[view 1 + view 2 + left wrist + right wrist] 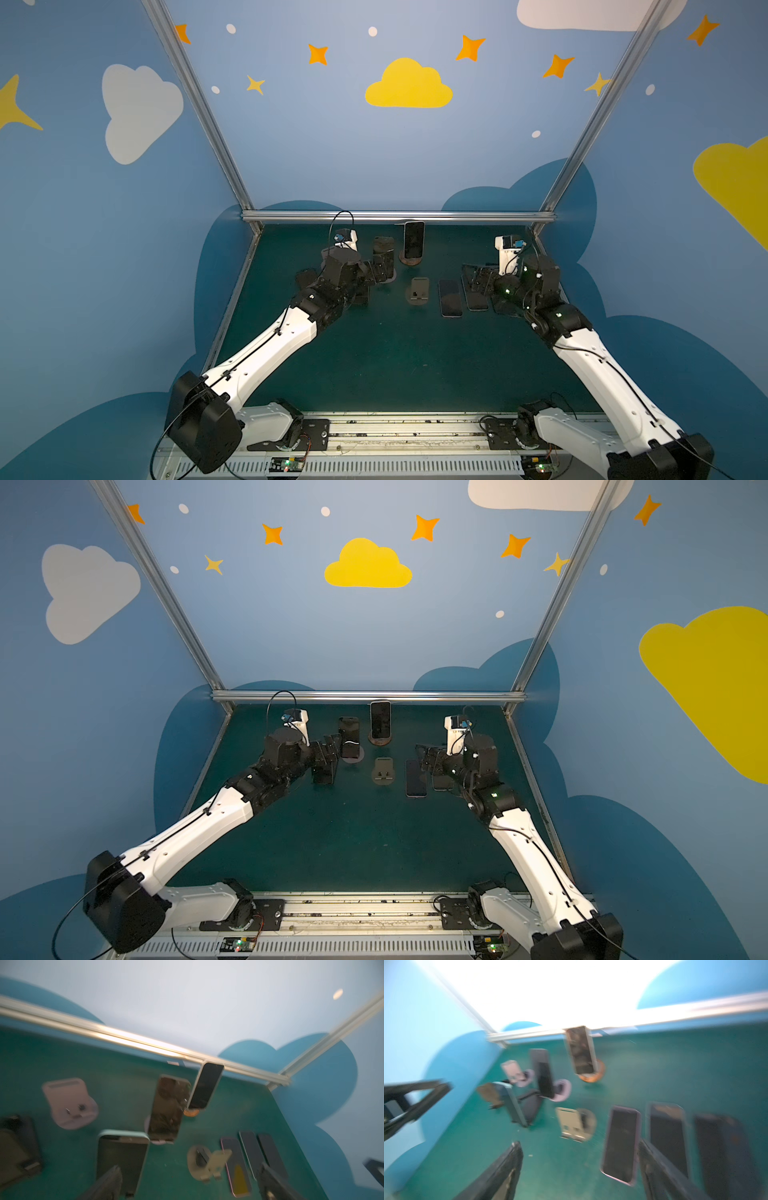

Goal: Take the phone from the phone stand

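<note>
left gripper (331, 750) and right gripper (424, 754) are being held apart, empty; the upright phone (349, 735) is probably best being pinched edgewise and lifted straight.

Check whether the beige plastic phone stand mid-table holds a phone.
Empty: the beige plastic phone stand shows its bare backrest and lip.
</note>
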Controlling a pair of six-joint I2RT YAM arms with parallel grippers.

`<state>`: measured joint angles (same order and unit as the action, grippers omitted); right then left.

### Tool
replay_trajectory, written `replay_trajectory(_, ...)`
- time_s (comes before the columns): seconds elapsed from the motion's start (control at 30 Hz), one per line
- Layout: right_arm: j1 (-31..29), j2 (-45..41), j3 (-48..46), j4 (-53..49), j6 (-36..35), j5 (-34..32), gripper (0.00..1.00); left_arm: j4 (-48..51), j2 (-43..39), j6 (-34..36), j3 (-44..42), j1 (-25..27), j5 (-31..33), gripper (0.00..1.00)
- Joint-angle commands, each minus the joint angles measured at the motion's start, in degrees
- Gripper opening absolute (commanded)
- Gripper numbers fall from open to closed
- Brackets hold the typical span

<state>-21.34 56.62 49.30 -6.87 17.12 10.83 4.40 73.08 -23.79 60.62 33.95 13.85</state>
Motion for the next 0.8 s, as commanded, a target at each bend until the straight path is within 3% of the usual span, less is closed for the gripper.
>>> replay_trajectory(0.0,-3.5,-3.2,-6.5,6.8,-0.8,-0.4,0.87,-2.2,2.3,1.2,1.6,1.9,6.3,1.00)
replay_trajectory(0.13,-5.4,-6.0,-13.8,13.0,2.4,-4.7,0.87,-0.3,8.1,2.8,5.0,4.1,1.2,1.00)
replay_trajectory(0.23,-5.9,-6.9,-14.9,12.1,3.3,-9.0,0.87,2.3,12.2,2.1,7.7,5.4,-1.6,1.00)
replay_trajectory(0.47,-5.6,-6.4,-16.2,7.4,10.2,-30.4,0.88,7.5,24.2,-0.1,15.5,8.7,-7.0,1.00)
replay_trajectory(0.67,-4.9,-4.3,-15.0,4.2,12.3,-31.0,0.88,11.6,35.9,-3.7,23.6,11.2,-8.2,1.00)
replay_trajectory(0.77,-5.0,-3.8,-15.4,3.9,13.4,-31.5,0.88,18.2,40.3,-5.2,29.7,11.7,-5.1,1.00)
